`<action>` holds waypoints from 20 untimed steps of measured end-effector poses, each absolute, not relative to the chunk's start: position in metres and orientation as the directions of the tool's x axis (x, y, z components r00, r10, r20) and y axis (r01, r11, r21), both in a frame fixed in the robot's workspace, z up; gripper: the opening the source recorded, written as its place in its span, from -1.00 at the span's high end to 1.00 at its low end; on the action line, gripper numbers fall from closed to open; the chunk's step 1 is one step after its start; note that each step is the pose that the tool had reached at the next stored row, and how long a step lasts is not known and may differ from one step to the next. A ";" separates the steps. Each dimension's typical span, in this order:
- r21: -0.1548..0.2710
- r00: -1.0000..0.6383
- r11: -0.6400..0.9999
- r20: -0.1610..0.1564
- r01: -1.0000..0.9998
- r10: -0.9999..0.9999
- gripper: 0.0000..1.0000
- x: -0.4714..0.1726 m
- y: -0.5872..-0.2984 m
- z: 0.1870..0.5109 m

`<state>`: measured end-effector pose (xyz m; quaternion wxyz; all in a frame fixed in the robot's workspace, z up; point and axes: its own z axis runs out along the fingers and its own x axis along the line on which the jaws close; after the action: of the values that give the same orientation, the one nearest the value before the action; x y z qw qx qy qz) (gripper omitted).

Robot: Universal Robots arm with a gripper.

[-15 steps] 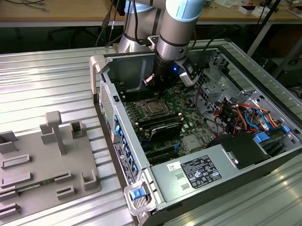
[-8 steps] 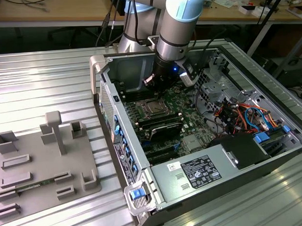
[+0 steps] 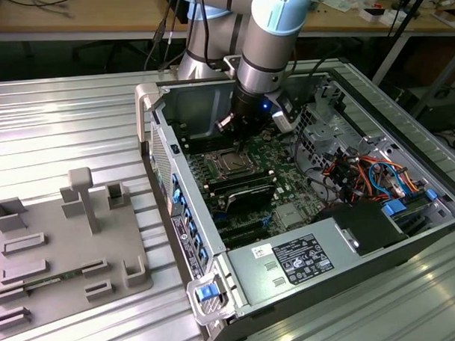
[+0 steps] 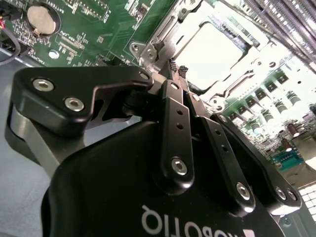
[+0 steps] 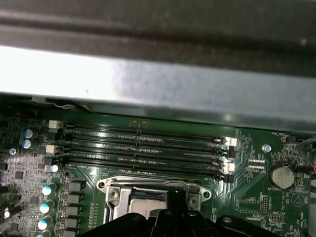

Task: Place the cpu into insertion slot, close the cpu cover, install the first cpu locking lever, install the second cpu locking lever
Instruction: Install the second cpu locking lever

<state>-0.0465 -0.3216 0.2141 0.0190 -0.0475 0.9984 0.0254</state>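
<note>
The cpu [image 4: 217,47] shows its pale metal top, lying flat in the insertion slot [image 3: 231,164] on the green motherboard. The silvery cpu cover [image 4: 160,37] lies down flat around it as a frame, and I also see the cpu cover [image 5: 148,184] in the first wrist view. My gripper [image 4: 177,66] hangs just above the socket's corner with its two black fingers pressed together and nothing visible between them. In the exterior view the gripper [image 3: 241,136] stands just over the socket, toward the case's rear wall.
Long black memory slots [image 5: 143,148] run beside the socket. A grey power-supply box [image 3: 301,258] sits at the near end of the open case, with orange and blue cables [image 3: 370,173] on the exterior view's right. A grey fixture plate [image 3: 58,251] lies on the table at the exterior view's left.
</note>
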 end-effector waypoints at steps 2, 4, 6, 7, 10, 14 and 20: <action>0.049 -0.995 0.994 -0.040 -0.096 -0.094 0.79 -0.046 -0.324 0.214; 0.049 -0.995 0.994 -0.040 -0.096 -0.094 0.79 -0.046 -0.326 0.214; 0.049 -0.995 0.994 -0.040 -0.096 -0.094 0.79 -0.045 -0.326 0.216; 0.049 -0.995 0.994 -0.040 -0.096 -0.094 0.79 -0.045 -0.326 0.217; 0.046 -0.995 0.994 -0.040 -0.096 -0.094 0.79 -0.044 -0.327 0.223; 0.044 -0.995 0.994 -0.040 -0.096 -0.094 0.79 -0.044 -0.334 0.224; 0.031 -0.995 0.995 -0.039 -0.096 -0.095 0.79 -0.038 -0.347 0.223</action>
<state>-0.0378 -0.3468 0.2233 0.0185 -0.0477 0.9986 0.0162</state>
